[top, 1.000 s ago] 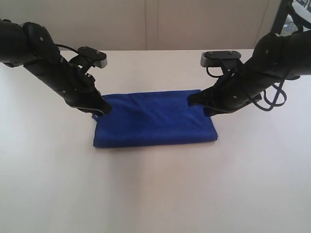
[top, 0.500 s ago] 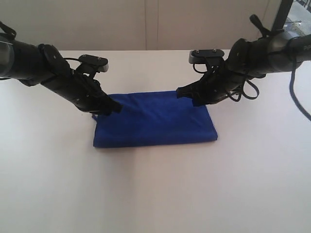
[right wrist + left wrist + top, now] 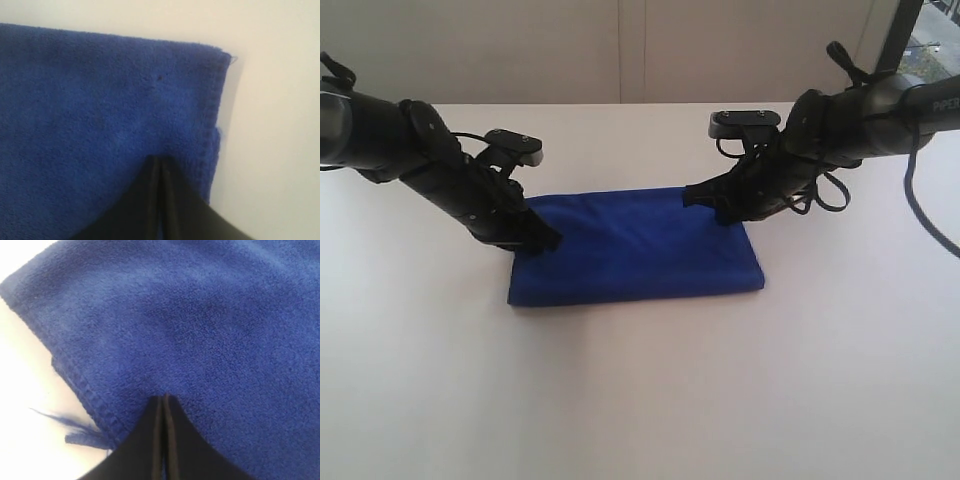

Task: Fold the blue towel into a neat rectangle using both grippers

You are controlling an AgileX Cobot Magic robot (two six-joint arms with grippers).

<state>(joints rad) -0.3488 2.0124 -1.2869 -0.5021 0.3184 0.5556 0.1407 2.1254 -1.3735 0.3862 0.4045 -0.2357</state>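
The blue towel [image 3: 635, 250] lies folded on the desk [image 3: 640, 400]. The left pincer [image 3: 548, 240], almost closed, and the right pincer [image 3: 693, 196], fully closed, touch its top near the far corners.

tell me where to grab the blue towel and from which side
Likely the hemmed short edge near a corner of the blue towel, coming in low from outside that end: it lies flat and folded on the table, and only the stacked edges offer a lip.

One blue towel [image 3: 640, 255], two hands (left hand [image 3: 548, 240], right hand [image 3: 692, 195]), one table [image 3: 640, 400].
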